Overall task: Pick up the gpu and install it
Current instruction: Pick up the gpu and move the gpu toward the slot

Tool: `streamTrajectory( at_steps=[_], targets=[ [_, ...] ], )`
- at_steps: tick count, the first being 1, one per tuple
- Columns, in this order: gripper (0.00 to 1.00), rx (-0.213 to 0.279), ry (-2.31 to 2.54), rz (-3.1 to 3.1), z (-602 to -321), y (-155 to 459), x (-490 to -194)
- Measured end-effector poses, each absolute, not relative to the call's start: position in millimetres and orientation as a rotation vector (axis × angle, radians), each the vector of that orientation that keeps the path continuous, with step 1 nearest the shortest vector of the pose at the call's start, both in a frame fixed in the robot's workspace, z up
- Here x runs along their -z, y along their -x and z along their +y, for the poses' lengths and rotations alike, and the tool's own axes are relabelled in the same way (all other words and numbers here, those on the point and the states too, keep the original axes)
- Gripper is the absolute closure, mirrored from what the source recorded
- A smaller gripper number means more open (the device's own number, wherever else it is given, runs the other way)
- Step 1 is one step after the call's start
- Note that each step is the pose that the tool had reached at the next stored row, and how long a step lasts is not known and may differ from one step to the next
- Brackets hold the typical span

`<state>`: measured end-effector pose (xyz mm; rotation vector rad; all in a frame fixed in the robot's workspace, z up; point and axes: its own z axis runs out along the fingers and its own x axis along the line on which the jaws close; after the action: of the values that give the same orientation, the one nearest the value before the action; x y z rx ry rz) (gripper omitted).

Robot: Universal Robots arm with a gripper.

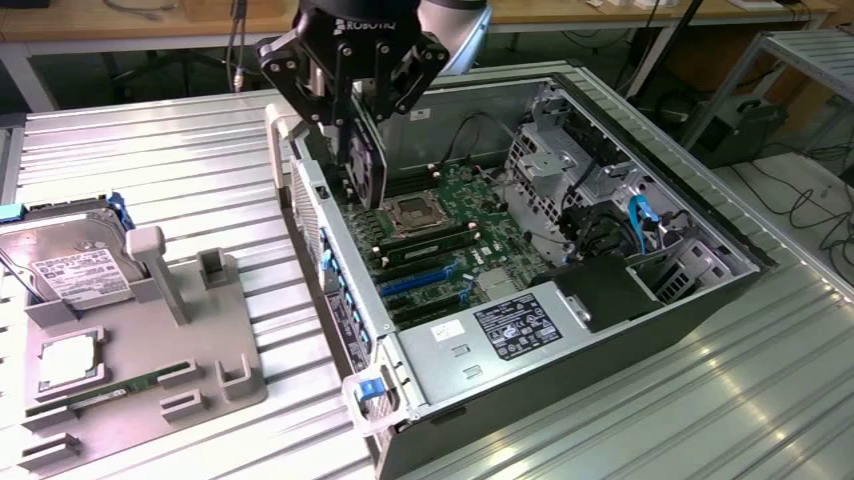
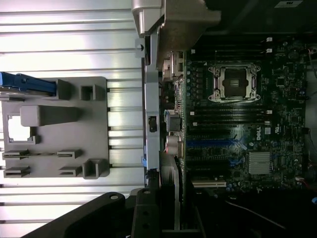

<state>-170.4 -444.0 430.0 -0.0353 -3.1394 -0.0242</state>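
The gpu [image 1: 363,165] hangs upright in the air, a dark slim card with a round fan on its face, over the rear left corner of the open computer case [image 1: 694,290]. My gripper [image 1: 355,128] is shut on its upper edge. In the wrist view the gpu [image 2: 173,183] shows edge-on between my fingers [image 2: 146,213], beside the case's rear wall [image 2: 151,114]. It is above the motherboard [image 2: 237,109] and not touching it. The blue card slot [image 1: 420,280] [image 2: 215,143] lies bare below it, further along the board.
The CPU socket [image 1: 410,213] and the power supply [image 1: 514,325] sit inside the case. At the exterior view's left, a grey parts fixture [image 1: 200,350] holds a hard drive [image 1: 67,262], a CPU [image 1: 67,365] and a RAM stick [image 1: 114,393]. The table [image 1: 160,170] is ribbed metal.
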Motion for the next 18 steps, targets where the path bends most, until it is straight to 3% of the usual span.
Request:
streamTrajectory(
  at_steps=[18],
  targets=[
    [0.72, 0.024, 0.035, -3.139, -444.0, 148.8, -428.8]
  ],
)
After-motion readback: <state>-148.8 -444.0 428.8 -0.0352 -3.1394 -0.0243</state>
